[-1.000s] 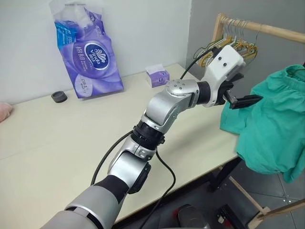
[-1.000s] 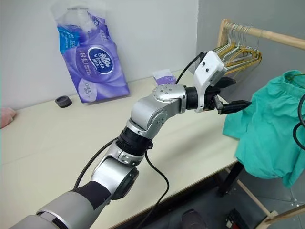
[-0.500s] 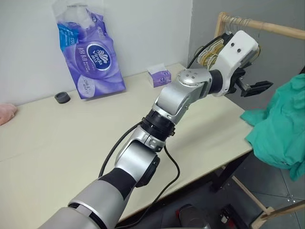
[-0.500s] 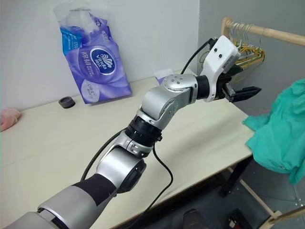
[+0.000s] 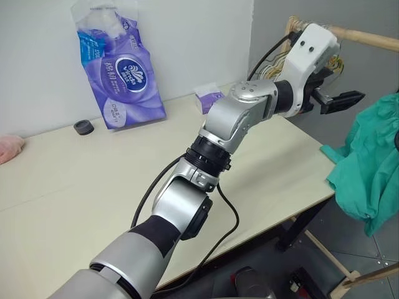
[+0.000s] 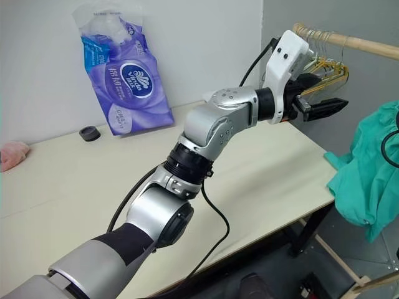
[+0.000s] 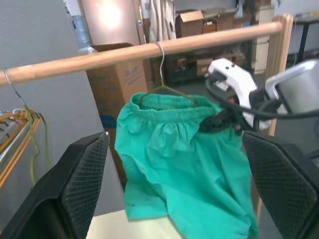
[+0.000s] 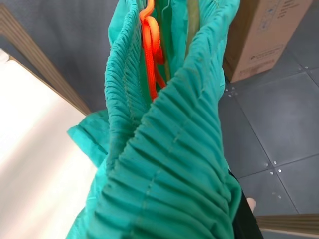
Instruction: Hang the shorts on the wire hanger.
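The teal-green shorts (image 7: pixel 184 159) hang by their gathered waistband from the wire hanger (image 7: pixel 162 82), whose hook sits over the wooden rail (image 7: pixel 99 57). My right gripper (image 7: pixel 219 122) is shut on the waistband at one end. Its wrist view looks into the waistband folds (image 8: pixel 164 164), with an orange cord (image 8: pixel 152 45) and the olive wire (image 8: pixel 192 25) inside. My left gripper (image 6: pixel 336 88) is held up past the table's far right corner, level and pointing at the shorts (image 5: pixel 368 168). It is open wide with nothing between its fingers (image 7: pixel 75 189) and stands apart from the cloth.
A bunch of yellow, white and green hangers (image 6: pixel 324 65) hangs on the rail's near end, right behind my left wrist. On the cream table (image 5: pixel 93 187) stand a purple tissue pack (image 5: pixel 121 68), a small tissue box (image 5: pixel 207 98), a black round cap (image 5: pixel 83 126) and a pink cloth (image 5: pixel 9 148).
My left arm has risen and swung right towards the rail, still open. The shorts have moved right, off the table's corner, and now hang beside it.
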{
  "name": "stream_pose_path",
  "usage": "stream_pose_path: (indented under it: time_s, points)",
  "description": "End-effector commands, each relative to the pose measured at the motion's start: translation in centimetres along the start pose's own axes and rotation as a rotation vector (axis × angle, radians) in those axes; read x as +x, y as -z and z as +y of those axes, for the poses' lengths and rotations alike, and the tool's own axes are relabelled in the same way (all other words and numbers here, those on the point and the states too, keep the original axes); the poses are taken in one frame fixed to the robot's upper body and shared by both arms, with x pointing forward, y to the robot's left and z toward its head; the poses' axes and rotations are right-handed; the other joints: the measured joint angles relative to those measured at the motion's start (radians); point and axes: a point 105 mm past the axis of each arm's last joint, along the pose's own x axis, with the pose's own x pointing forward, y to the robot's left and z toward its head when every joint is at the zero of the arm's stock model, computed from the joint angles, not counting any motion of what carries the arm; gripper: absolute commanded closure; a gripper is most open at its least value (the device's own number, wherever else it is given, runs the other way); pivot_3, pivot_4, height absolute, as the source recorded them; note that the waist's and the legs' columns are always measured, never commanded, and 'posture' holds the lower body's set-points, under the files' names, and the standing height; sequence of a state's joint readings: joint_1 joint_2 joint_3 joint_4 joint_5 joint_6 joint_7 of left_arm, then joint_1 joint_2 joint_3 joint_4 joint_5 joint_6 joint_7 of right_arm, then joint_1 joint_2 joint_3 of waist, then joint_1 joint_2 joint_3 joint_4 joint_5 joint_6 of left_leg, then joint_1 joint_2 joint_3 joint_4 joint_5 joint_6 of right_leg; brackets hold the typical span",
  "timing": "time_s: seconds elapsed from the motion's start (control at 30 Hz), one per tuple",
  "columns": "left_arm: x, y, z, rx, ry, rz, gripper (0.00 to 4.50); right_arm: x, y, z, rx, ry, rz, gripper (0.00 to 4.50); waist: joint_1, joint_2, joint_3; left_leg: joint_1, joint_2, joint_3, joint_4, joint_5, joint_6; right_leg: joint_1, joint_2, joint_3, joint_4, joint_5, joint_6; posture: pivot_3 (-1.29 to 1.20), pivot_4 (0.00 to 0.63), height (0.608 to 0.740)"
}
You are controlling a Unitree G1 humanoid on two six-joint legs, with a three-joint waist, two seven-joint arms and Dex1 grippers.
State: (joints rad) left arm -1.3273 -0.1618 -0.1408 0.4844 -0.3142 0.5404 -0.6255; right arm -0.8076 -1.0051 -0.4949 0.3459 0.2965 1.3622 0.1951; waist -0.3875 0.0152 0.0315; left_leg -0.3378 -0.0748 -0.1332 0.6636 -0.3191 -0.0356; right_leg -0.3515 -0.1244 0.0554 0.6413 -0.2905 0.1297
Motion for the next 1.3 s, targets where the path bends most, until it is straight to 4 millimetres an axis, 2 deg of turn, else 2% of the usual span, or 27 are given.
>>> stream_pose_path:
  time_s: [0.03,0.07,0.17,0.4,0.43,0.6,0.73,0.83,0.9,0.97,1.03,1.13,1.2,1.23,1.27,1.3]
  points:
    - [0.6,-1.6,-1.2,0.022,0.046,-0.036,0.00,-1.5,-2.3,0.4,0.036,-0.019,-0.108,3.88,0.000,0.000,0.000,0.000,0.000,0.000,0.000,0.000,0.000,0.000,0.000,0.000,0.000,0.000,0.000,-0.43,0.000,0.740]
    - [0.6,-1.5,-1.2,0.024,0.046,-0.033,0.00,-1.6,-2.3,0.5,0.047,-0.023,-0.112,3.72,0.001,0.000,0.000,0.000,-0.001,0.000,0.000,0.000,0.000,0.000,-0.001,0.000,0.000,0.000,0.000,-0.43,0.000,0.740]
    - [0.5,-1.3,-1.4,0.032,0.052,-0.025,0.00,-2.3,-2.6,0.8,0.078,-0.033,-0.133,2.78,0.001,0.000,0.000,0.000,-0.001,0.000,0.000,0.000,0.000,0.000,-0.001,0.000,0.000,0.000,0.000,-0.43,0.000,0.740]
    - [0.4,-1.2,-1.5,0.033,0.061,-0.018,0.00,-4.5,-4.0,0.3,0.132,0.009,-0.224,0.24,0.004,0.000,0.000,0.000,-0.001,-0.001,0.000,0.000,0.000,0.000,-0.001,0.000,0.000,0.000,0.000,-0.43,0.000,0.740]
    - [0.3,-1.1,-1.5,0.032,0.064,-0.015,0.00,-4.9,-4.2,0.2,0.142,0.022,-0.242,0.02,0.004,0.000,0.000,0.000,-0.001,-0.001,0.000,0.000,0.000,0.000,-0.001,0.000,0.000,0.000,0.000,-0.43,0.000,0.740]
    - [0.1,-0.4,-1.7,0.029,0.084,0.008,0.00,-6.4,-5.3,0.8,0.091,0.080,-0.351,0.02,0.002,0.000,0.000,0.000,-0.001,-0.001,0.000,0.000,0.000,0.000,-0.001,0.001,0.001,-0.001,0.002,-0.44,0.000,0.740]
    - [0.0,0.1,-1.8,0.021,0.101,0.029,0.00,-7.5,-6.9,1.7,-0.017,0.105,-0.475,0.02,0.000,0.000,0.000,0.000,0.000,-0.001,0.000,0.000,0.000,-0.001,-0.002,0.001,0.001,-0.001,0.003,-0.44,0.000,0.740]
    - [-0.4,0.9,-1.7,0.016,0.096,0.051,0.00,-8.6,-8.5,3.5,-0.156,0.093,-0.615,0.02,0.000,0.001,0.000,0.000,-0.001,-0.001,0.000,0.000,0.000,0.000,-0.002,0.001,0.001,-0.002,0.003,-0.43,0.000,0.740]
    - [-1.3,2.1,-0.8,0.012,0.065,0.079,0.00,-8.7,-8.5,6.1,-0.270,0.003,-0.684,0.02,-0.001,0.000,0.000,0.001,0.000,-0.001,0.000,0.000,0.000,0.000,-0.002,0.002,0.001,-0.002,0.003,-0.42,0.000,0.740]
    - [-3.8,4.3,1.6,-0.005,-0.052,0.126,0.00,-8.0,-5.6,10.6,-0.411,-0.189,-0.676,0.02,-0.005,-0.001,-0.001,0.003,0.000,-0.001,0.000,0.000,0.000,0.000,-0.002,0.002,0.001,-0.002,0.003,-0.41,0.000,0.740]
    - [-6.3,6.1,3.6,-0.032,-0.166,0.160,0.00,-7.6,-2.4,14.1,-0.483,-0.375,-0.648,0.02,-0.012,-0.001,-0.001,0.008,0.001,-0.001,-0.001,0.000,0.000,0.003,0.001,0.004,0.002,-0.002,0.004,-0.40,0.000,0.740]
    - [-9.7,8.1,5.6,-0.057,-0.306,0.180,0.00,-7.3,1.1,17.0,-0.520,-0.508,-0.625,0.02,-0.014,-0.001,-0.001,0.008,0.003,-0.002,-0.001,0.000,0.000,0.003,0.000,0.006,0.003,-0.002,0.004,-0.36,0.000,0.740]
    - [-15.4,10.7,8.3,-0.077,-0.596,0.181,0.00,-7.6,5.6,21.0,-0.551,-0.737,-0.578,0.02,-0.001,0.001,-0.003,0.006,0.002,-0.002,0.000,0.000,-0.001,0.001,-0.004,0.008,0.004,0.000,0.001,-0.33,0.000,0.740]
    - [-18.6,11.9,9.2,-0.095,-0.755,0.185,0.00,-7.9,7.5,22.8,-0.550,-0.839,-0.558,0.02,0.000,-0.003,-0.006,0.006,0.001,-0.002,0.001,0.000,0.000,0.001,-0.004,0.008,0.004,0.001,0.001,-0.31,0.000,0.740]
    - [-21.9,13.2,9.7,-0.096,-0.914,0.212,0.00,-8.2,9.3,24.3,-0.558,-0.923,-0.539,0.02,0.001,-0.007,-0.008,0.007,0.002,-0.002,-0.001,0.000,0.000,0.000,-0.004,0.009,0.003,0.001,0.000,-0.28,0.000,0.740]
    - [-24.4,14.3,9.7,-0.078,-1.030,0.248,0.00,-8.3,10.6,25.4,-0.551,-0.985,-0.529,0.02,0.006,-0.011,-0.009,0.007,0.003,-0.003,-0.001,0.000,0.000,0.000,-0.002,0.009,0.003,0.001,0.000,-0.26,0.000,0.740]
